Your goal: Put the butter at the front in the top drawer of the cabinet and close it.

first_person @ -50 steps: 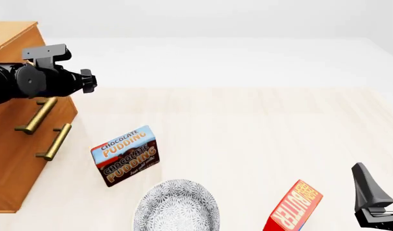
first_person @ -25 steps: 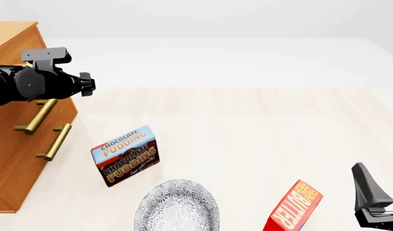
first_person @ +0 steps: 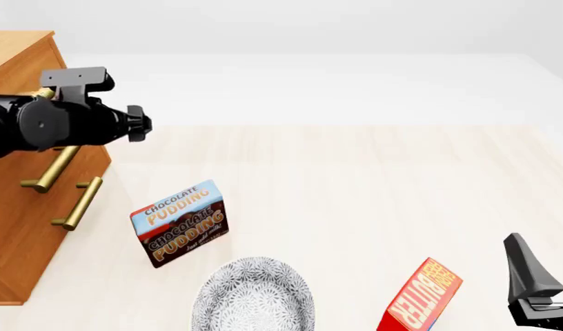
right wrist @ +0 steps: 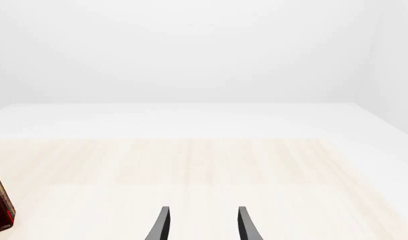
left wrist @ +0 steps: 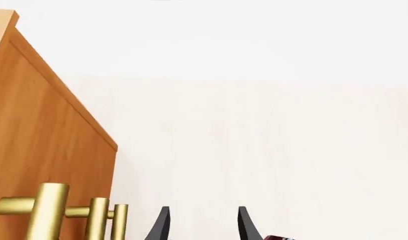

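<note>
Standing tilted at the near right of the bench (first_person: 374, 172), the butter (first_person: 419, 296) shows its orange lettered face, cut off by the near edge of the front view. Just to its right, apart from it, the right gripper (right wrist: 200, 225) points away over bare bench; its fingers (right wrist: 162, 223) are spread with nothing between them. Left of the butter, at the near edge, lies a patterned plate (first_person: 253, 295), and beyond that stands the pudding box (first_person: 180, 222). At the far left stands the cabinet (first_person: 19, 227), its two brass handles (first_person: 77, 203) one above the other on the front and the drawers closed. The left gripper (left wrist: 200, 225) hangs in front of the cabinet's upper part, close to the upper handle (left wrist: 47, 210), fingers spread and holding nothing; a red corner shows at the wrist view's edge, too small to identify.
</note>
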Motion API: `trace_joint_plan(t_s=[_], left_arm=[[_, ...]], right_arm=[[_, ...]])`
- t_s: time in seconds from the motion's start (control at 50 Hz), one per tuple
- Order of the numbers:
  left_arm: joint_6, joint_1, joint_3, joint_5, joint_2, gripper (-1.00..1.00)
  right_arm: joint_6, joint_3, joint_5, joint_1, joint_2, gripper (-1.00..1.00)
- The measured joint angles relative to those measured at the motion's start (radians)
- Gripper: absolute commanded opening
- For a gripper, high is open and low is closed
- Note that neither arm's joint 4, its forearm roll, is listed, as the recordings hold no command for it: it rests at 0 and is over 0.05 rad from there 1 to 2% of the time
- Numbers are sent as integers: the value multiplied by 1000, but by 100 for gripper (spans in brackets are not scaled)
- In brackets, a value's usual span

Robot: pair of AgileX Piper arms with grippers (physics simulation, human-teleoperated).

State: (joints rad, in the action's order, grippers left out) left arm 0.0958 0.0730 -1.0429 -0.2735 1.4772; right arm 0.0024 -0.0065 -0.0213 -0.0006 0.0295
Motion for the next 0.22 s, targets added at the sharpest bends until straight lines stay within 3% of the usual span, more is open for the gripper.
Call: trace_joint_plan(t_s=[0.22], left_arm=[[-19,38,60,-16,-88,100]], right_arm=[[0,0,0,0,0,100]])
